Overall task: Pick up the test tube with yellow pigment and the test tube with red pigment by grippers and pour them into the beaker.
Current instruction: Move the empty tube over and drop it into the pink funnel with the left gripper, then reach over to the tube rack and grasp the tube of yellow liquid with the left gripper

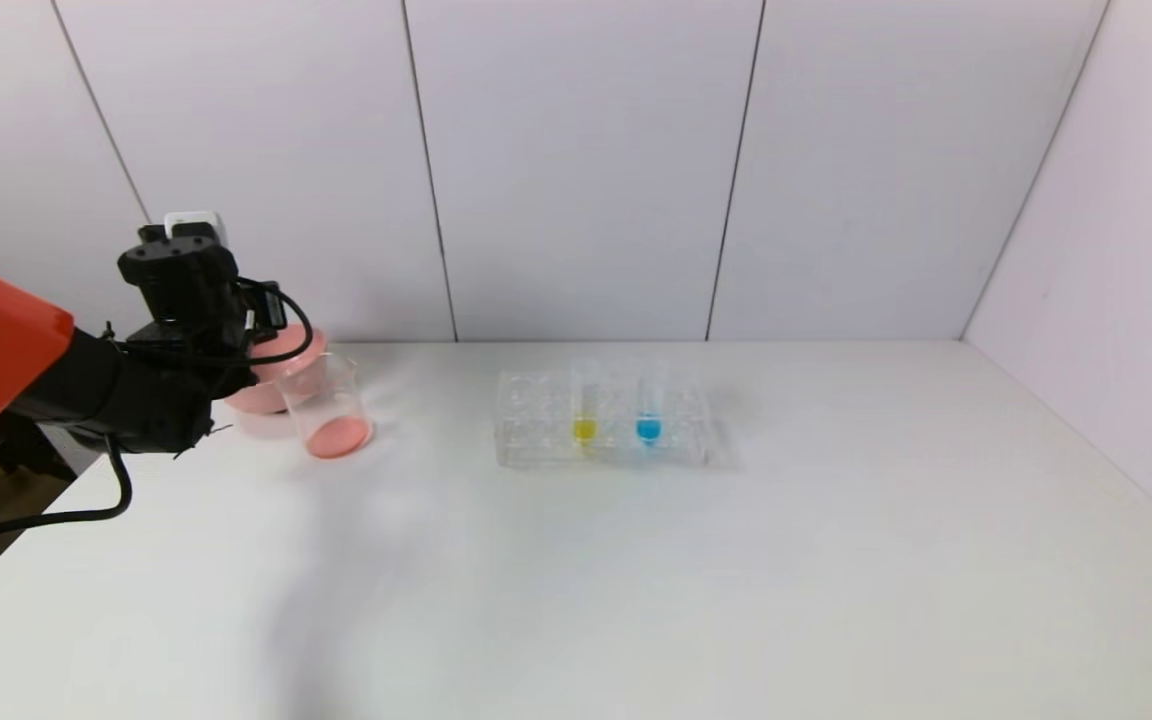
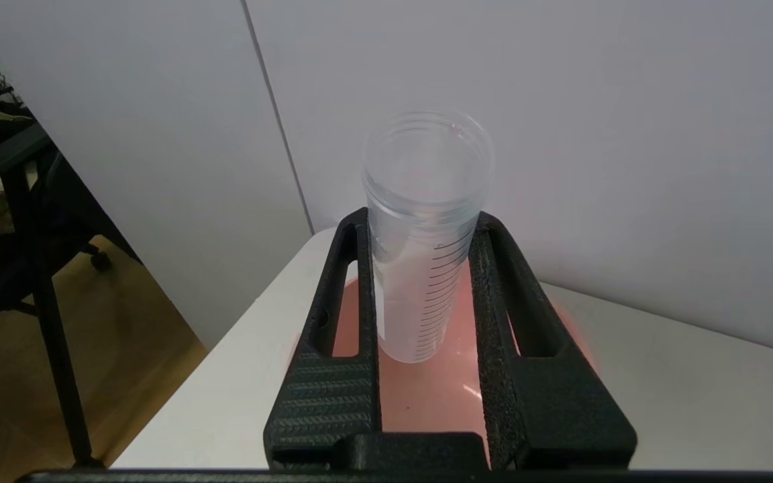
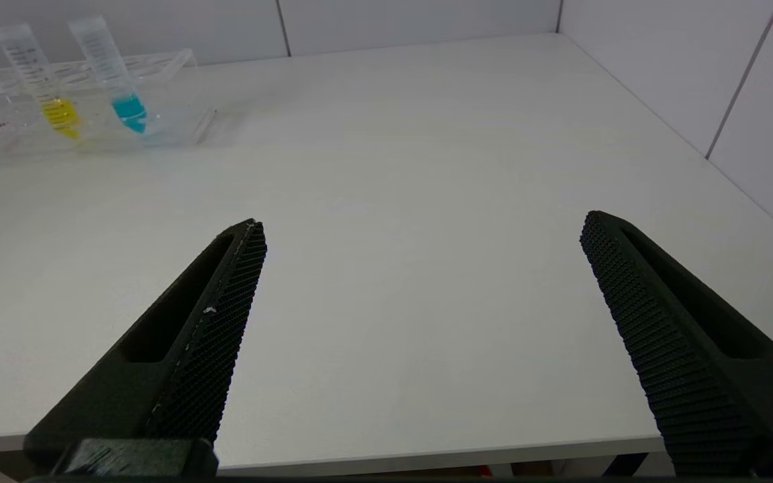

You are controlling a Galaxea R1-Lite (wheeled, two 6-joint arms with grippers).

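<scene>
**Red poured, yellow next**

While the left gripper (image 1: 198, 262) hangs above the pink bowl (image 1: 298, 352), the beaker (image 1: 329, 407) just beside it holds pinkish-red liquid; the yellow tube (image 1: 584, 408) waits in the rack (image 1: 604, 420), well apart.

Left wrist: the fingers (image 2: 494, 295) clamp an emptied-looking tube (image 2: 423, 235), judged the red one; it needs setting down.

Right wrist: the right gripper (image 3: 420, 302) gapes wide, holding nothing, the yellow tube far ahead; reaching it comes next.

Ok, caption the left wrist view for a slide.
Left gripper shut on an emptied graduated test tube, held above the pink bowl.
</scene>
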